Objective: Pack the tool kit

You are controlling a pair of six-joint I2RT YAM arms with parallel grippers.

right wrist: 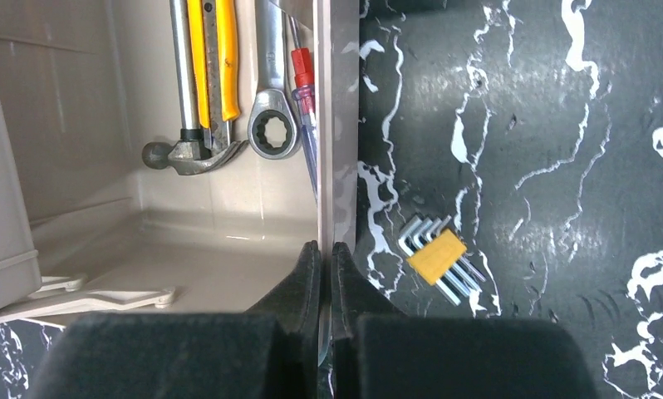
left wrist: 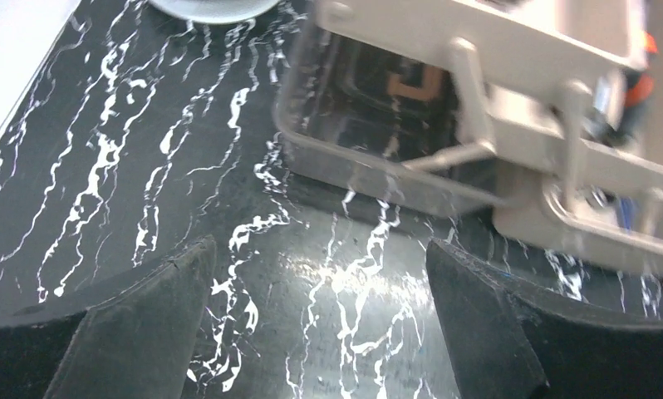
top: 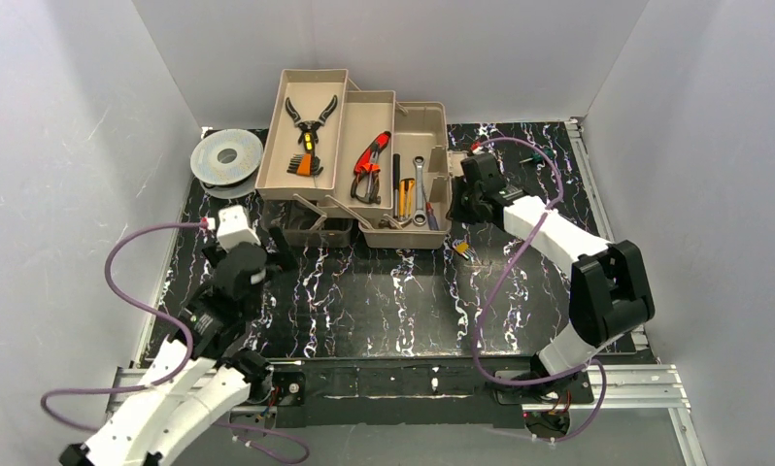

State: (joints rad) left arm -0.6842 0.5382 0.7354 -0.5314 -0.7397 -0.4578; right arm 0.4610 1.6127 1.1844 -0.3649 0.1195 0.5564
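Note:
The tan toolbox (top: 403,236) stands open at the back, its trays fanned out to the left. A hammer (right wrist: 191,154), a wrench (right wrist: 270,125), a yellow knife (right wrist: 212,50) and a red-tipped screwdriver (right wrist: 302,79) lie in the base. Red pliers (top: 369,160) fill the middle tray and black pliers (top: 309,121) the top one. My right gripper (right wrist: 326,249) is shut on the base's right wall (right wrist: 336,125). Just short of the smoky lid (left wrist: 370,108), my left gripper (left wrist: 320,258) hangs open and holds nothing.
A set of hex keys in a yellow holder (right wrist: 436,258) lies on the black marbled mat right of the box. The round grey wire spool (top: 226,155) sits at the back left. White walls enclose the table on three sides.

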